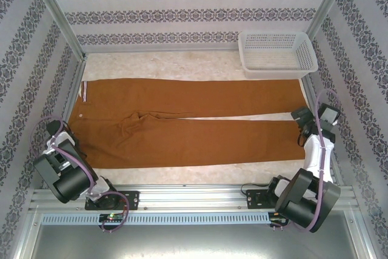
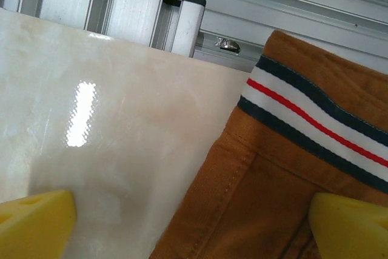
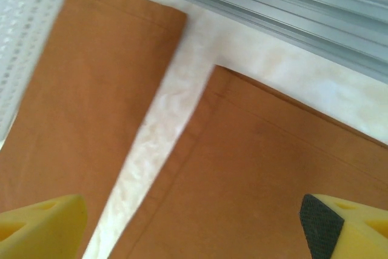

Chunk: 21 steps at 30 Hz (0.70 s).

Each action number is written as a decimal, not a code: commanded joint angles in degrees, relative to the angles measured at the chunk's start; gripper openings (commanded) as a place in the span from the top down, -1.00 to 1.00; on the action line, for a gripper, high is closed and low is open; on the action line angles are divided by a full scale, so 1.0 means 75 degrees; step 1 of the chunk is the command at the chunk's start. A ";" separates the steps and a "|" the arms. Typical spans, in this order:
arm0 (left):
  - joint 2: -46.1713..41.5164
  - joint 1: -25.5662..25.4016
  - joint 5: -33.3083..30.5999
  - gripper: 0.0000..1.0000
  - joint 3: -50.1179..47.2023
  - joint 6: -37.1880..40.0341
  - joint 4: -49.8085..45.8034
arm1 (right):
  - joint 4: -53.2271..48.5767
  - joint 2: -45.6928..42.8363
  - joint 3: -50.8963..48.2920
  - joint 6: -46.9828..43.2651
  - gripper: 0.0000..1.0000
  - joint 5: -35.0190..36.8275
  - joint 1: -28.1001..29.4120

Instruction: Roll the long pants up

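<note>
The long pants (image 1: pixel 182 122) lie flat across the table, rust-brown, with the waist at the left and both legs running right. A small pale button (image 1: pixel 80 115) sits at the waist. My left gripper (image 1: pixel 62 133) hovers open at the waist's near corner; in the left wrist view its yellow fingertips (image 2: pixel 36 222) straddle the cloth edge (image 2: pixel 267 210) below the striped waistband lining (image 2: pixel 315 119). My right gripper (image 1: pixel 301 125) is open above the near leg's hem (image 3: pixel 273 168), with the far leg (image 3: pixel 91 89) to the left of it.
A white mesh basket (image 1: pixel 277 53) stands at the back right, touching the far leg's hem; its wall (image 3: pixel 24 28) appears in the right wrist view. Aluminium frame rails (image 1: pixel 182 195) border the pale marbled tabletop (image 1: pixel 182 65). Patterned walls enclose the space.
</note>
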 commanded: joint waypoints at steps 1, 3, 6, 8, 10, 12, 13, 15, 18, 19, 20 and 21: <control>0.0445 0.0094 0.0226 -0.94 -0.0103 -0.0200 0.1034 | -0.0583 -0.0197 -0.0232 0.0287 -0.84 -0.0322 -0.0408; 0.0618 0.0094 0.0283 -0.84 -0.0073 -0.0188 0.1138 | -0.0720 -0.0250 -0.0375 0.0395 -0.84 -0.0272 -0.0633; 0.0867 0.0094 0.0468 -0.28 -0.0015 -0.0175 0.1308 | -0.0885 -0.0279 -0.0568 0.0674 -0.83 -0.0133 -0.0908; 0.0971 0.0094 0.0570 0.30 -0.0007 -0.0222 0.1432 | -0.0879 -0.0219 -0.0754 0.0894 -0.81 -0.0162 -0.1070; 0.1026 0.0094 0.0641 0.73 -0.0002 -0.0247 0.1516 | -0.0853 -0.0142 -0.0882 0.1046 -0.80 -0.0230 -0.1162; 0.1090 0.0091 0.0726 1.00 0.0037 -0.0236 0.1558 | -0.0862 -0.0056 -0.0965 0.1098 -0.79 -0.0215 -0.1200; 0.1108 0.0094 0.0775 1.00 0.0048 -0.0218 0.1587 | -0.0887 -0.0032 -0.0992 0.1122 -0.79 -0.0193 -0.1201; 0.1169 0.0094 0.0894 1.00 0.0082 -0.0163 0.1674 | -0.0942 0.0004 -0.1058 0.1120 -0.76 -0.0089 -0.1208; 0.1265 0.0094 0.1051 1.00 0.0169 -0.0110 0.1687 | -0.1122 0.0016 -0.1197 0.1118 -0.72 0.0056 -0.1218; 0.1288 0.0090 0.1096 1.00 0.0176 -0.0101 0.1687 | -0.1186 0.0011 -0.1227 0.1101 -0.71 0.0119 -0.1215; 0.1291 0.0085 0.1129 1.00 0.0176 -0.0112 0.1708 | -0.1218 0.0007 -0.1292 0.1072 -0.70 0.0243 -0.1223; 0.1277 0.0083 0.1146 1.00 0.0175 -0.0110 0.1721 | -0.1179 -0.0005 -0.1386 0.1022 -0.67 0.0338 -0.1223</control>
